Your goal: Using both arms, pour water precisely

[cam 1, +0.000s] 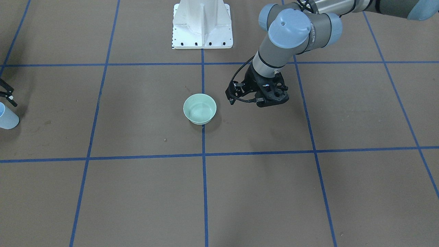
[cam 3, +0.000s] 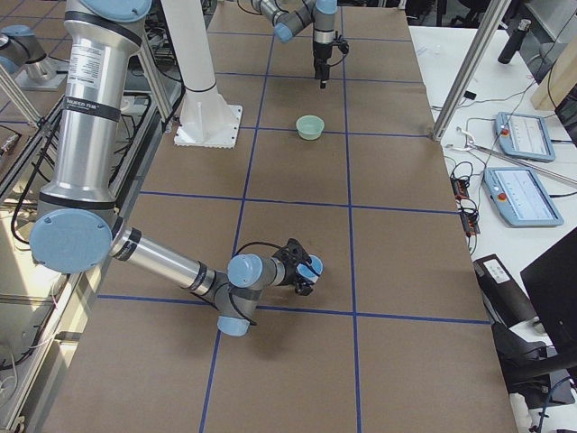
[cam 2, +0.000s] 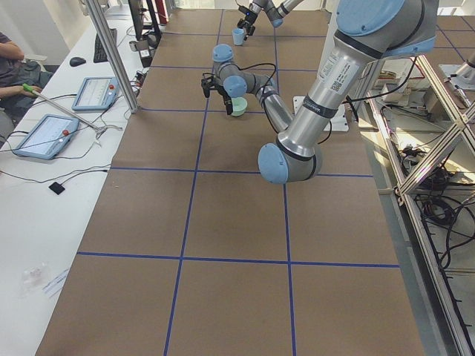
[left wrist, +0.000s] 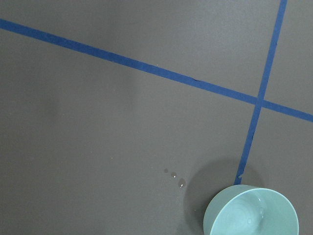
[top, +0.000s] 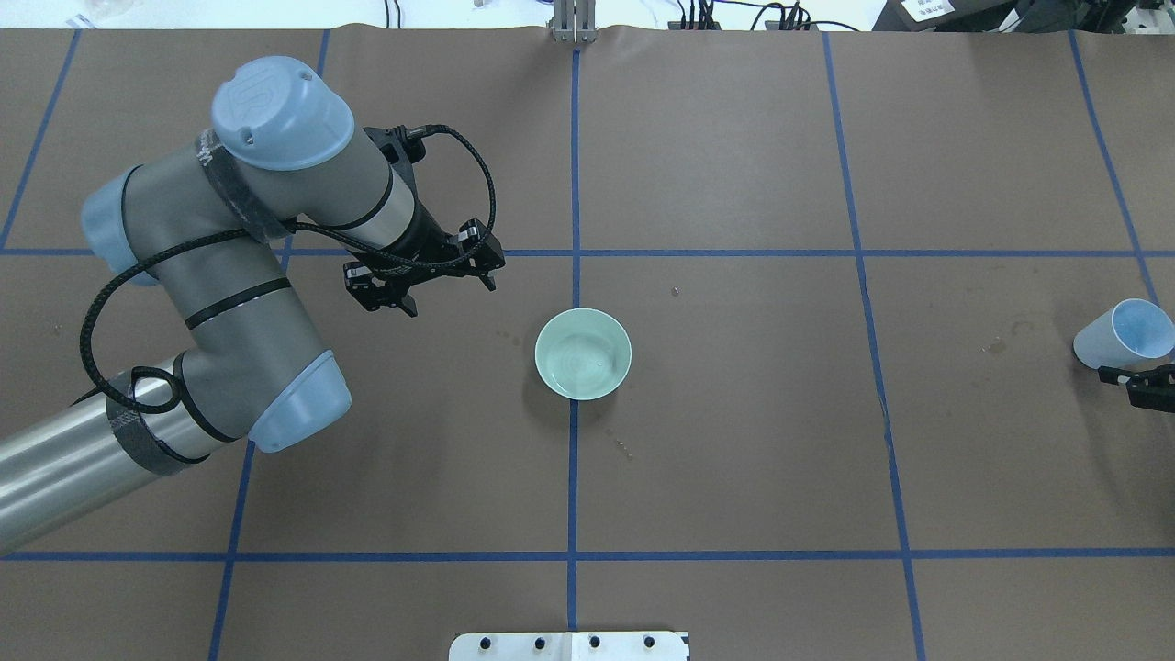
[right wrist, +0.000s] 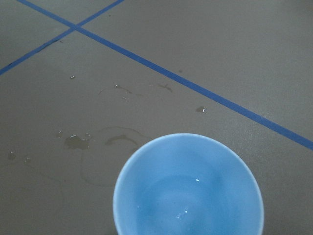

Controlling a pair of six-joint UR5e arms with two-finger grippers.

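Observation:
A mint-green bowl [top: 543, 369] stands at the table's middle and holds water [top: 587, 353] that shows as a faint sheen. It also shows low right in the left wrist view [left wrist: 220, 215]. My left gripper [top: 418, 280] hangs above the table a short way from the bowl, with its fingers open. A light blue cup [top: 1106, 341] stands upright at the far right. The right wrist view shows a small glint of water [right wrist: 183, 210] in the cup. My right gripper [top: 1147, 386] sits just beside the cup and is cut off by the frame edge.
Blue tape lines grid the brown table cover. The white pedestal [cam 1: 202, 24] stands on the robot's side of the bowl. Small drops [left wrist: 176, 178] lie near the bowl, and wet rings [right wrist: 78, 142] lie by the cup. Operators' tablets [cam 2: 44, 133] sit on a side bench.

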